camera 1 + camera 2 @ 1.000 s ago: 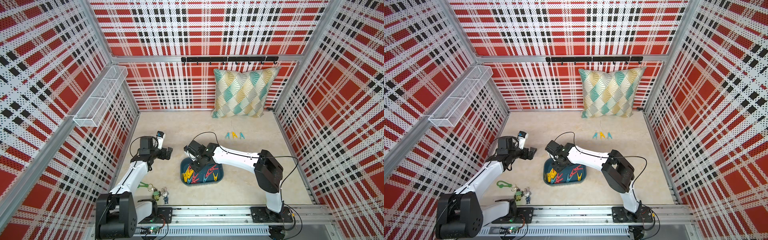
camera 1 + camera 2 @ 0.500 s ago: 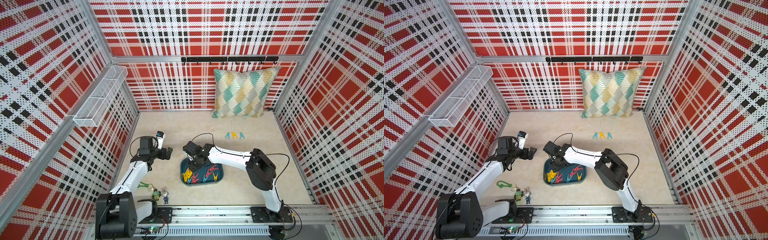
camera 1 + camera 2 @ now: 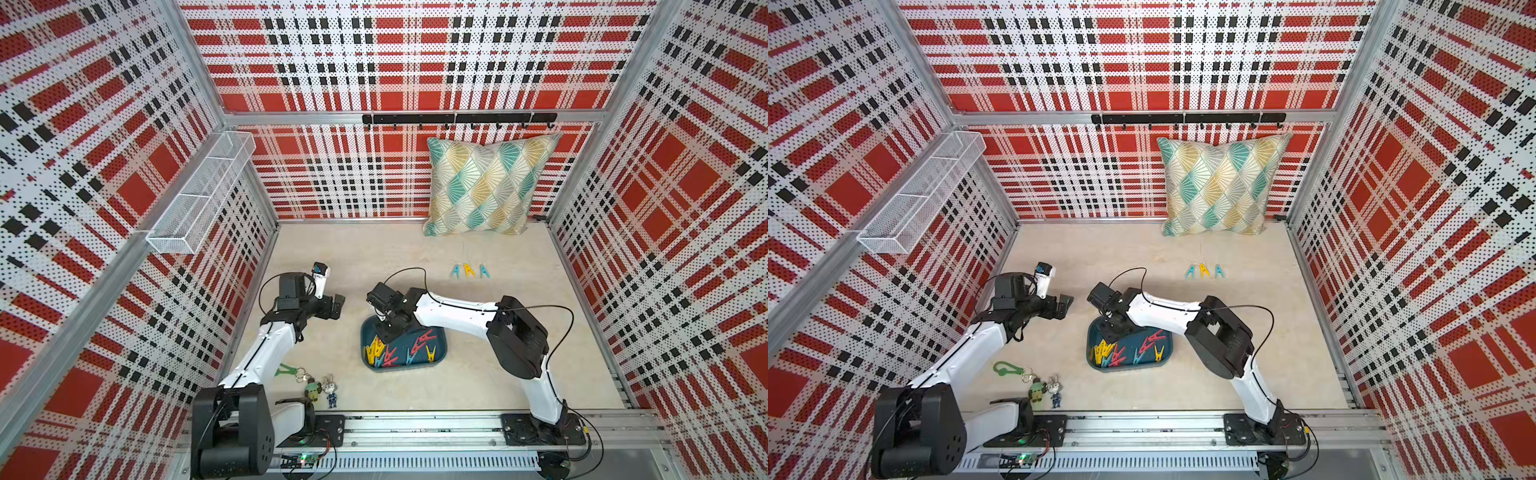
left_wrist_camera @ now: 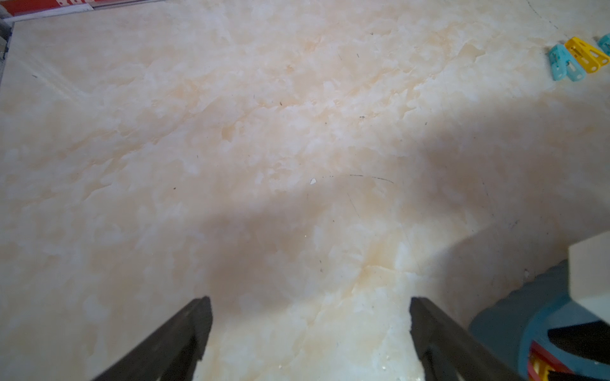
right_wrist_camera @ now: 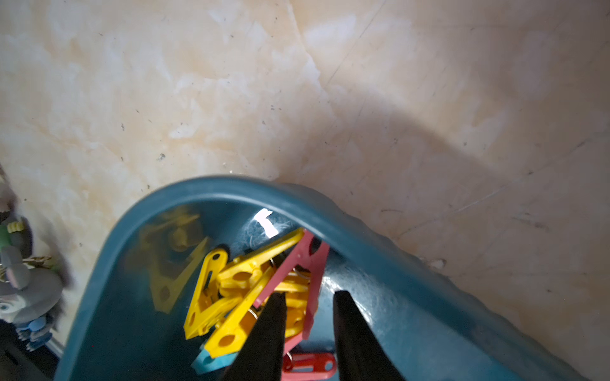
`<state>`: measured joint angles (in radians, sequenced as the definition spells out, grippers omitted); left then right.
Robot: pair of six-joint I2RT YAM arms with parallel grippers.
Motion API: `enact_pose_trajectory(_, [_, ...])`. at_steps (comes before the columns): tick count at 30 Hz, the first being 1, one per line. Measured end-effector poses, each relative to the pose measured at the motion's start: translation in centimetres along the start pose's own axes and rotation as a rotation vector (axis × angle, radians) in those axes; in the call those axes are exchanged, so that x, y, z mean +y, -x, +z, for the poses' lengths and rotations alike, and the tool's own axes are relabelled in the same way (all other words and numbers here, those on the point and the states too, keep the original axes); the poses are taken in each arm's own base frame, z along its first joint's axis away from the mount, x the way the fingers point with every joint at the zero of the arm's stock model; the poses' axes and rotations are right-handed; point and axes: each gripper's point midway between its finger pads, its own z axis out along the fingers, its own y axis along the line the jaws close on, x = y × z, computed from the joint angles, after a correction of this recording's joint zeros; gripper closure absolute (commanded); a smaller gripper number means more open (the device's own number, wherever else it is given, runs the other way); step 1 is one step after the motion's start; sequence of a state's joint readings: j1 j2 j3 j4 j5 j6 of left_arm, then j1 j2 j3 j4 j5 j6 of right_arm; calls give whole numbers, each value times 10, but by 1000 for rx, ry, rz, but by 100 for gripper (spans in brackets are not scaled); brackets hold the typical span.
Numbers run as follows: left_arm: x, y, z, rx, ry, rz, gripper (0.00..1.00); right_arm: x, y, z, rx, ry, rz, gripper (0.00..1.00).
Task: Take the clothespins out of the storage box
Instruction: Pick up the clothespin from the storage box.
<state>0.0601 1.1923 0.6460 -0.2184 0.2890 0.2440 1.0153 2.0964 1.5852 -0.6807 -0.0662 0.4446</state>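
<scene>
The dark teal storage box (image 3: 438, 345) (image 3: 1165, 357) lies on the floor with several yellow, red and blue clothespins (image 3: 390, 353) (image 3: 1121, 351) inside. My right gripper (image 3: 384, 332) (image 3: 1108, 330) (image 5: 308, 295) reaches down into the box's far left corner. Its jaws stand narrowly open around one leg of a red clothespin (image 5: 307, 260), which lies against one finger, with a gap to the other. Yellow clothespins (image 5: 231, 280) are piled beside it. Three more clothespins (image 3: 469, 271) (image 4: 577, 59) lie in a row on the floor. My left gripper (image 3: 334, 305) (image 4: 308, 300) hovers open and empty, left of the box.
A green clip with keychain figurines (image 3: 309, 380) lies by the left arm's base. A patterned pillow (image 3: 486, 187) leans on the back wall under a black hook rail (image 3: 457, 118). A white wire basket (image 3: 199, 195) hangs on the left wall.
My right gripper's jaws have narrowed around the red clothespin and the right arm's elbow has shifted a little to the left. The left arm has not moved.
</scene>
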Motion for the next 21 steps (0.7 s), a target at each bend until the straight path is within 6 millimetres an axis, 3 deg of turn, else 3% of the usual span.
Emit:
enact_pose_trajectory(8, [0,0,0,0,0,-1,1,-4,-5,9,17,-7,14,78])
enact_pose_trajectory(13, [0,0,0,-1,0,-1,1,-5,-4,10,10,-6,29,87])
enact_pose_trajectory(21, [0,1,0,-3,-4,-1,1,-8,-5,8,-4,-17,35,92])
